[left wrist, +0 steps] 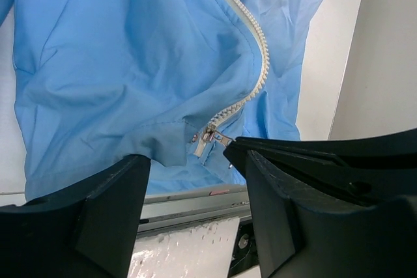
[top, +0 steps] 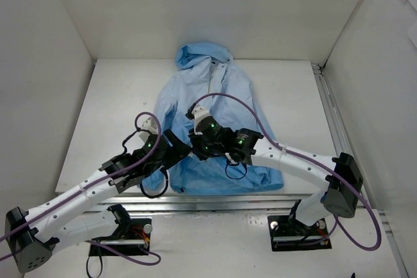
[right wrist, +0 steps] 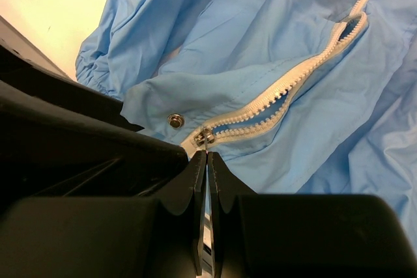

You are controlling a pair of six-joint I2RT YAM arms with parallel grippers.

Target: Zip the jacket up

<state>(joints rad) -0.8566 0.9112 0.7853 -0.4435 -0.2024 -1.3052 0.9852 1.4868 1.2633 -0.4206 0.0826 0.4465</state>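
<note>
Table (top: 287, 96): jacket (top: 215, 89) spread; right fingers (right wrist: 221, 190) pinch zipper pull (right wrist: 206, 138) (at hem (left wrist: 130, 154)), left fingers (left wrist: 111, 206) apart.

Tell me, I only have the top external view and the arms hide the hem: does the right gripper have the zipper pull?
Observer: Yes. In the right wrist view the right gripper is shut on the zipper pull, at the bottom of the jacket.
Operator: And the other arm?
Observer: The left gripper is open, the hem corner showing between its fingers.
Operator: Zipped at all?
Observer: Above the pull the teeth gape apart.
</note>
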